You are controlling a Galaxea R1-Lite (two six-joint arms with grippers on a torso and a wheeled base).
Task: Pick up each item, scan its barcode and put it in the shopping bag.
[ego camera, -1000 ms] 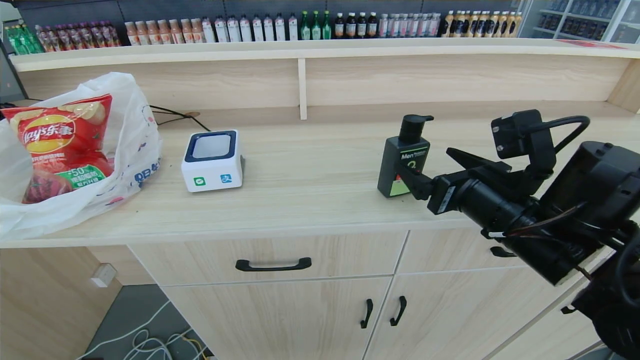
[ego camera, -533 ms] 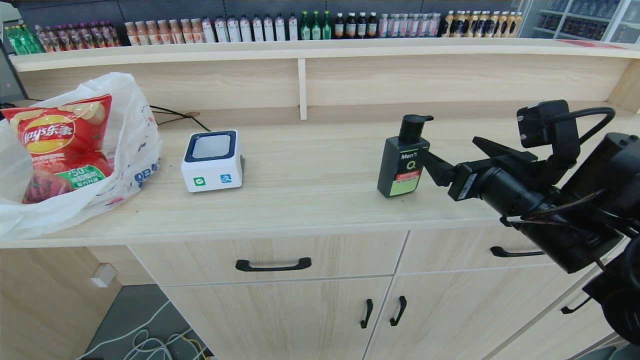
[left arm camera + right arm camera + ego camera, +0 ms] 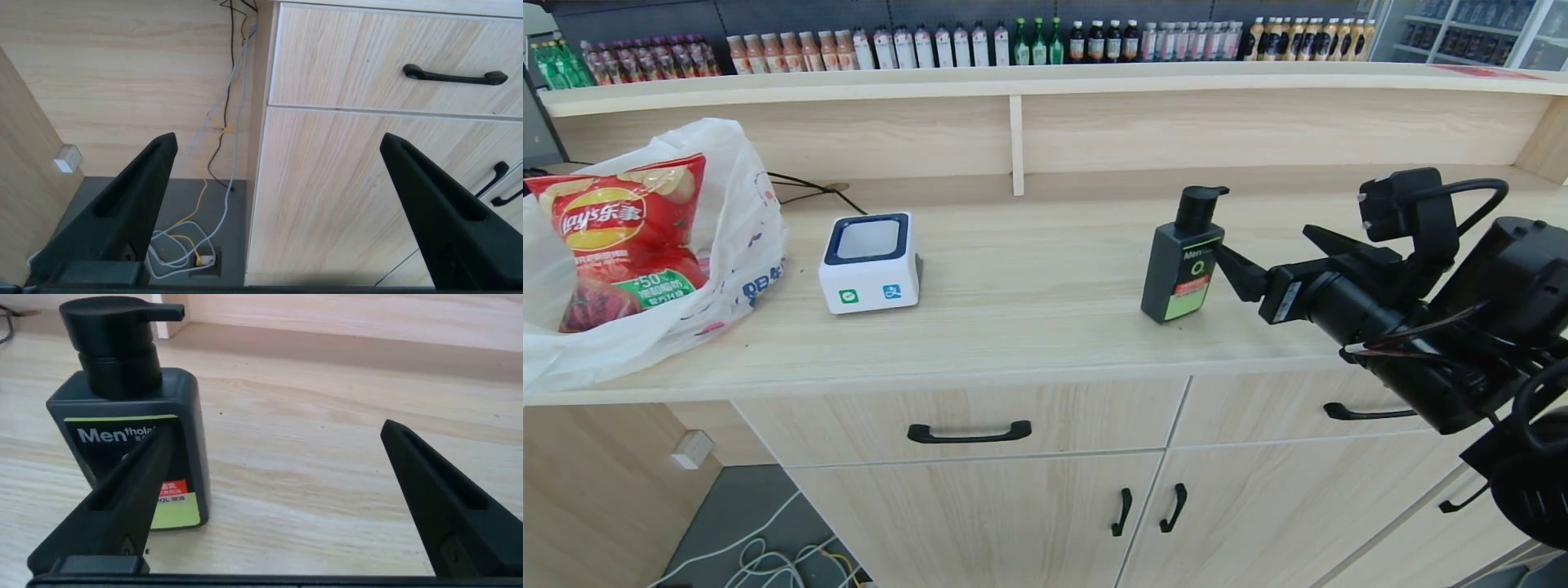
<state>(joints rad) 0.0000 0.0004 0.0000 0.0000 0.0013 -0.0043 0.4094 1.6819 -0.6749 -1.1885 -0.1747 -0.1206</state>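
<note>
The dark green plastic pump bottle (image 3: 1180, 273) has twisted slightly and sits at one fingertip of the right gripper (image 3: 1262, 241), whose fingers are spread wide. The left gripper (image 3: 278, 139) has its fingers apart too.

Right tool (image 3: 1264, 243) spread wide, just beside pump bottle (image 3: 1180, 269) on counter (image 3: 1029, 286).

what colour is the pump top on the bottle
Black pump top; the right wrist view shows it best.

Light wood surface (image 3: 1029, 327) carries a white shopping bag (image 3: 756, 220) at far left, a scanner box (image 3: 870, 263) left of centre, a dark pump bottle (image 3: 1183, 261) upright centre-right
</note>
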